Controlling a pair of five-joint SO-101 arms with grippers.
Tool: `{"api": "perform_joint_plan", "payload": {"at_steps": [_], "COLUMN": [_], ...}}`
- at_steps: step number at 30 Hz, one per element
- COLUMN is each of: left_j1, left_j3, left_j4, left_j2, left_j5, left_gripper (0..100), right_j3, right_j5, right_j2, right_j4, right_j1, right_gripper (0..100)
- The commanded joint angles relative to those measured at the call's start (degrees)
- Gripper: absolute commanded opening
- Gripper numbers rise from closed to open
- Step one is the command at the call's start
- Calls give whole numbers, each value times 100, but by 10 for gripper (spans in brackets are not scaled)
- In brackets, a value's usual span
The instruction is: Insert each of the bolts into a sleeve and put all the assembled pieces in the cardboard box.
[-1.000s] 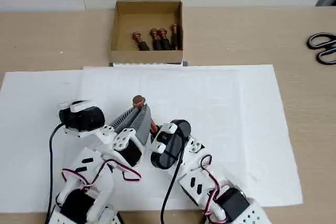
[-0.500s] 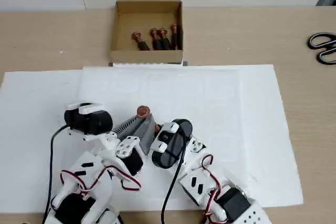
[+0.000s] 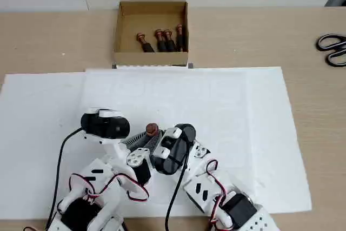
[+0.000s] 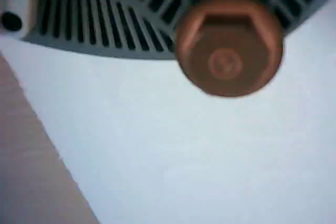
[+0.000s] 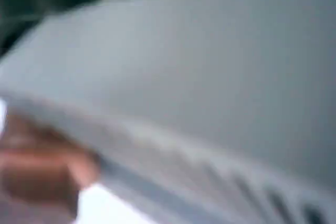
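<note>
From above, my left pincer (image 3: 148,137) was clamped on a coppery bolt (image 3: 152,129). The cardboard box (image 3: 121,28) lay far ahead of it. My right pincer (image 3: 162,142) was alongside; I couldn't tell its state.

Left wrist: the bolt's hexagonal head sat between ribbed grey fingers (image 4: 105,19), over white paper (image 4: 184,156).

Right wrist: a blurred grey ribbed surface.

Quick count from high view:
- cardboard box (image 3: 123,31): 1
- assembled pieces (image 3: 162,40) inside box: 4, side by side, last one by wall half in shadow
- bolt (image 3: 152,129) outside box: 1, copper hex head
- robot arms (image 3: 102,179): 2
- scissors (image 3: 332,48): 1 pair
- white paper (image 3: 259,112): 1 big sheet, maybe 2 overlapped, can't tell
- table (image 3: 54,36): 1
</note>
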State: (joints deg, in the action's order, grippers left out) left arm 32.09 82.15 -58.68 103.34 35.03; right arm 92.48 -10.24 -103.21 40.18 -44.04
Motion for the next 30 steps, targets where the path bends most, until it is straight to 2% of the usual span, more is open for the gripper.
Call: {"api": "perform_joint_plan", "payload": {"at_steps": [1,4,10,16,19,30], "left_j1": [88,70,62,62,62,53], "left_j3": [110,180,268,259,224,-391], "left_j4": [18,132,325,299,149,-158], "left_j2": [35,35,35,35,35,18], "left_j5": [0,-18,-519,-536,-677,-818], "left_gripper": [6,6,11,152,191,195], "right_j3": [-369,-369,-369,-369,-369,-325], "right_j5": [0,0,0,0,0,0], "right_j2": [-75,-75,-75,-75,-75,-75], "right_j4": [-171,-171,-171,-171,-171,-136], "right_j1": [-31,-31,-31,-31,-31,-31], "right_gripper": [3,3,3,3,3,3]}}
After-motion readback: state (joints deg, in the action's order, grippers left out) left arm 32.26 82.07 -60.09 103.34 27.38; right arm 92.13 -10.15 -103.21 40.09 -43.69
